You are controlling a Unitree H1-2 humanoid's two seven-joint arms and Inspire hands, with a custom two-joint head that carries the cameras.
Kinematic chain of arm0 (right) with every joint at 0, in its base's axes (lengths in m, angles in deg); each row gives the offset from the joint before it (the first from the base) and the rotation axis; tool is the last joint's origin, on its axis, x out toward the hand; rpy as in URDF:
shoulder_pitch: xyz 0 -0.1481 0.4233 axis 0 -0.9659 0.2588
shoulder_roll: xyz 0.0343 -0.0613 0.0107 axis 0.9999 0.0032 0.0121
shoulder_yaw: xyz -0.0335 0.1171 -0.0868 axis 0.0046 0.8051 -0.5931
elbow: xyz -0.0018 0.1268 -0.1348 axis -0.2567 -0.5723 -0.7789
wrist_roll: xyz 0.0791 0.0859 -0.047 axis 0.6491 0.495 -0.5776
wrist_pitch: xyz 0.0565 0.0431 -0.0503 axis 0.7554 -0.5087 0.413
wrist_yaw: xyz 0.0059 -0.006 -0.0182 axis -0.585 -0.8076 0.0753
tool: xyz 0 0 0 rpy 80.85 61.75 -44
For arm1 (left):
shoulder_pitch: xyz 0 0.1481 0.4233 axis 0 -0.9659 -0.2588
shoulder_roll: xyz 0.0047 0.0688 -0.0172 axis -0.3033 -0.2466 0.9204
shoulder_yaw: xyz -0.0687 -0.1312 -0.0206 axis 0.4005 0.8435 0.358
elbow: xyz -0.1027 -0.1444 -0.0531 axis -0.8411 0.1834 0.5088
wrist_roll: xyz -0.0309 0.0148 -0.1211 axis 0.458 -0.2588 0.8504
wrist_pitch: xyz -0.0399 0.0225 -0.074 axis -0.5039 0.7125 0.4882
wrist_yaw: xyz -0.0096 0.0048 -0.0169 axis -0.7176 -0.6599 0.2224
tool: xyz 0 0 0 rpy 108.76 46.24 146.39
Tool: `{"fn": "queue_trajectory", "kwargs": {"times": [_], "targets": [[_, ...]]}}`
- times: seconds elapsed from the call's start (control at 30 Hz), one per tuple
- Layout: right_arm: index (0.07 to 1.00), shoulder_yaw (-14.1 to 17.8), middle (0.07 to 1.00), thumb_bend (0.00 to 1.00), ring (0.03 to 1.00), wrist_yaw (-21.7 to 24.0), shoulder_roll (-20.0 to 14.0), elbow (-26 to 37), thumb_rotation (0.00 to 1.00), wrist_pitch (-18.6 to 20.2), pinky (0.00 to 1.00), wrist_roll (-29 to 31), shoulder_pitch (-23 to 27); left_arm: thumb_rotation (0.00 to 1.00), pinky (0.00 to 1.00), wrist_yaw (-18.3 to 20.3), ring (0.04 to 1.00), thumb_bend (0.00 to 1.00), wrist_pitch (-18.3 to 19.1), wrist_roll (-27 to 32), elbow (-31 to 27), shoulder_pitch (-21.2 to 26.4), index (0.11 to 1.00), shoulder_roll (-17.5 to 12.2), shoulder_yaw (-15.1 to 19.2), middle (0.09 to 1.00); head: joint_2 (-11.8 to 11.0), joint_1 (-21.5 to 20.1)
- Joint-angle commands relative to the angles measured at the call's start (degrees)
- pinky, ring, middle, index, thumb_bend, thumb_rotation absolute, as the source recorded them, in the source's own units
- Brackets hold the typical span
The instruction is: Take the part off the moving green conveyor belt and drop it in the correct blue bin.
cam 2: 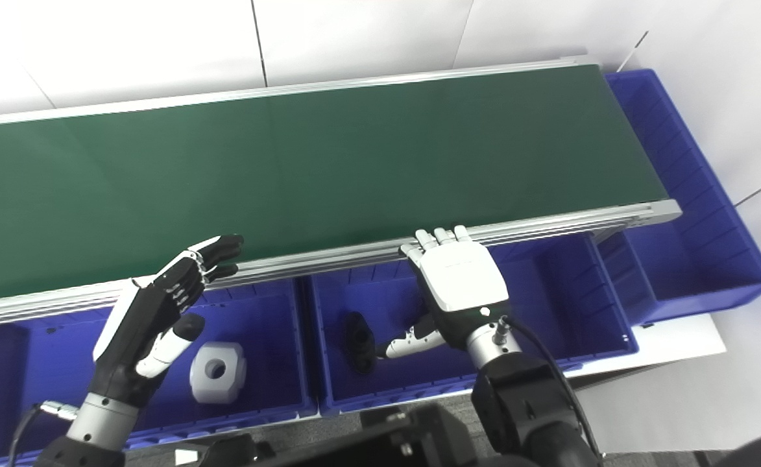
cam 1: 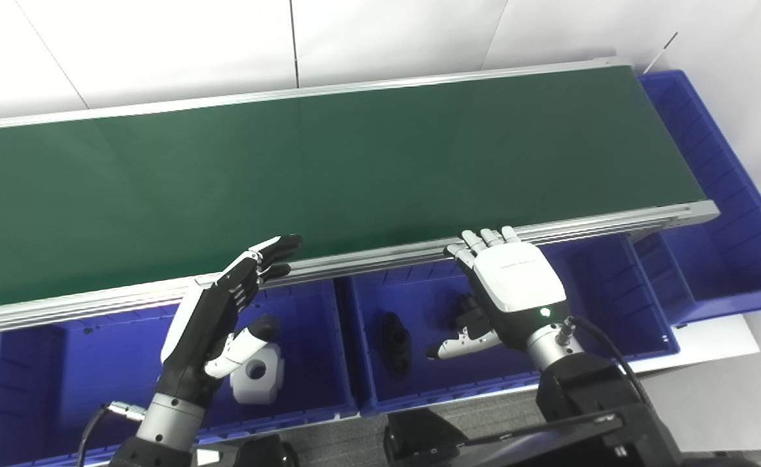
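The green conveyor belt runs across the view and carries no part. My left hand is open and empty, held above the left blue bin near the belt's front rail. A white part lies in that bin, below the hand. My right hand is open and empty, palm down over the middle blue bin, fingertips at the rail. A black part lies in the middle bin; another dark part sits partly hidden under the right hand.
A third blue bin stands at the belt's right end. The aluminium front rail of the conveyor runs between the hands and the belt. White wall panels lie behind the belt.
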Motion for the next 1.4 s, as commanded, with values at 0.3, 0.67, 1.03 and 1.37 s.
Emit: {"fn": "queue_trajectory", "kwargs": {"times": [0.3,0.67,1.03,1.37], "targets": [[0.665,-2.56,0.620,0.60,0.523,-30.26,2.71,0.17,0.55,-24.27,0.42,42.31,2.84,0.83,0.80,-1.01,0.872,0.70,-4.98,-3.57,4.57,0.01,0.795,1.19,-1.89,0.870,-3.33,8.58],[0.838,-4.53,0.860,0.59,0.825,-35.99,9.59,-14.74,0.73,-30.34,0.73,55.14,2.30,0.86,0.81,-2.13,0.866,0.68,-9.07,-8.30,9.91,-0.65,0.803,2.04,-3.04,0.866,-6.87,13.91],[0.861,-10.54,0.878,0.57,0.835,-50.66,-0.68,-28.97,0.67,-33.01,0.73,50.97,5.14,0.85,0.83,-2.89,0.901,0.72,-15.22,-8.81,17.30,-1.14,0.804,2.26,-4.01,0.877,-15.13,18.02],[0.871,-16.73,0.886,0.64,0.825,-54.64,-4.60,-34.02,0.74,-33.00,0.71,54.90,6.27,0.79,0.80,-4.08,0.887,0.71,-18.99,-9.81,21.50,-0.89,0.780,2.77,-3.83,0.862,-19.54,18.64]]}}
